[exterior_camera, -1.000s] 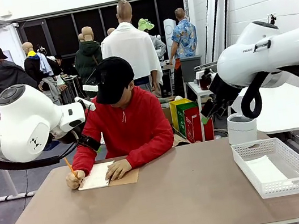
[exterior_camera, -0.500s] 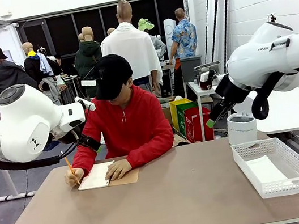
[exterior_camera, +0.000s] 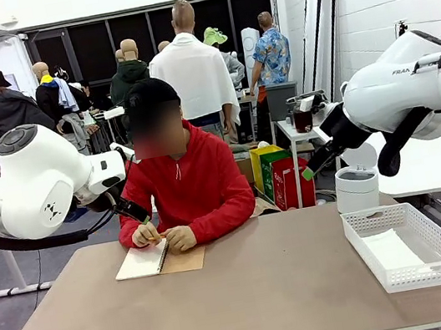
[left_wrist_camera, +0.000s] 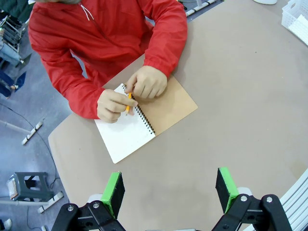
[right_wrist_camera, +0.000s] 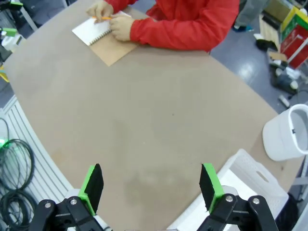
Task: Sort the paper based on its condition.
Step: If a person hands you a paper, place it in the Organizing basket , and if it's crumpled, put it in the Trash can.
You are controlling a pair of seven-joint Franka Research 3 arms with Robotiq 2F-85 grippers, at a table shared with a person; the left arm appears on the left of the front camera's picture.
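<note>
Hands (exterior_camera: pixel 180 238) now side by side on the notebook (exterior_camera: pixel 139 261), pencil (left_wrist_camera: pixel 129 96) between them.

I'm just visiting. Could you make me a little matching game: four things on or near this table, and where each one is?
1 notebook
2 pencil
3 white basket
4 round white bin

A on the table, at its far right corner
B in the person's fingers
C on the table, right side
D open before the person

Pairs: 1-D, 2-B, 3-C, 4-A
</note>
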